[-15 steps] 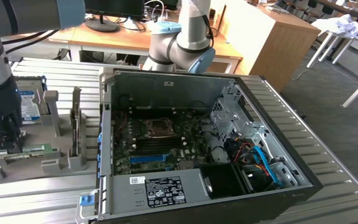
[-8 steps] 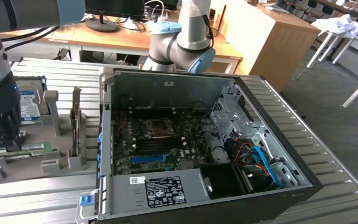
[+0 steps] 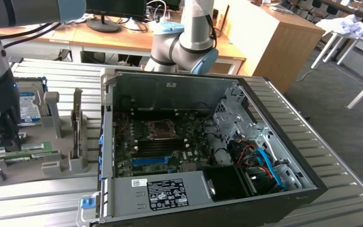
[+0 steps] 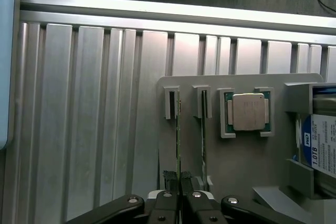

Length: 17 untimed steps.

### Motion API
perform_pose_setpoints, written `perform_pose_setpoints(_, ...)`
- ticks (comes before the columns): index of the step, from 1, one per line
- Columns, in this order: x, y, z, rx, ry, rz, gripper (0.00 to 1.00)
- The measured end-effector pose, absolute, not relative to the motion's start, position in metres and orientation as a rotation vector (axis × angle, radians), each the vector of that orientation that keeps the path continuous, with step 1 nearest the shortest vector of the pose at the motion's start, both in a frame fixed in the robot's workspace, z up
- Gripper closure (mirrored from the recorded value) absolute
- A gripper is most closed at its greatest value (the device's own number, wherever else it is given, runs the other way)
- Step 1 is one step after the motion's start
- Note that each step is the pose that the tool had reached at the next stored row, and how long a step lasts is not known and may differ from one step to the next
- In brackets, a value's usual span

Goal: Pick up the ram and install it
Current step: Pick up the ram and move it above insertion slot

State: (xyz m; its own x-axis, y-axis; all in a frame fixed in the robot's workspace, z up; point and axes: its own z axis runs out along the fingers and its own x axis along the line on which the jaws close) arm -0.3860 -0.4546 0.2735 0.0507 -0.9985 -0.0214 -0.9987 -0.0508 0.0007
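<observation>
"Where was the ram (image 4: pixel 178 129)?"

"Held on edge above the grey holder (image 4: pixel 247 166), out of the slot farthest from the holder's processor chip (image 4: pixel 248 112). Its long axis ran straight out from the jaws."

"And the jaws?"

"Clamped on the ram's middle, one finger on each side."

The ram (image 4: pixel 178 129), a thin green stick, is held on edge above the grey holder's (image 4: pixel 241 161) edge-most slot, pinched by the gripper (image 4: pixel 179 181).

Ram (image 4: pixel 178 129) in gripper, above holder (image 4: pixel 236 163) (exterior view's left of case (image 3: pixel 168 87)); processor (image 4: pixel 248 111) beside.
</observation>
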Motion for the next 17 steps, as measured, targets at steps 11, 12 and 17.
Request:
perform_pose_setpoints(11, -0.386, -0.455, 0.285, -2.267, 2.154, 0.025, 0.87)
perform_pose_setpoints(12, -0.386, -0.455, 0.286, -2.267, 2.154, 0.025, 0.87)
perform_pose_setpoints(17, -0.386, -0.455, 0.291, -2.267, 2.155, 0.025, 0.87)
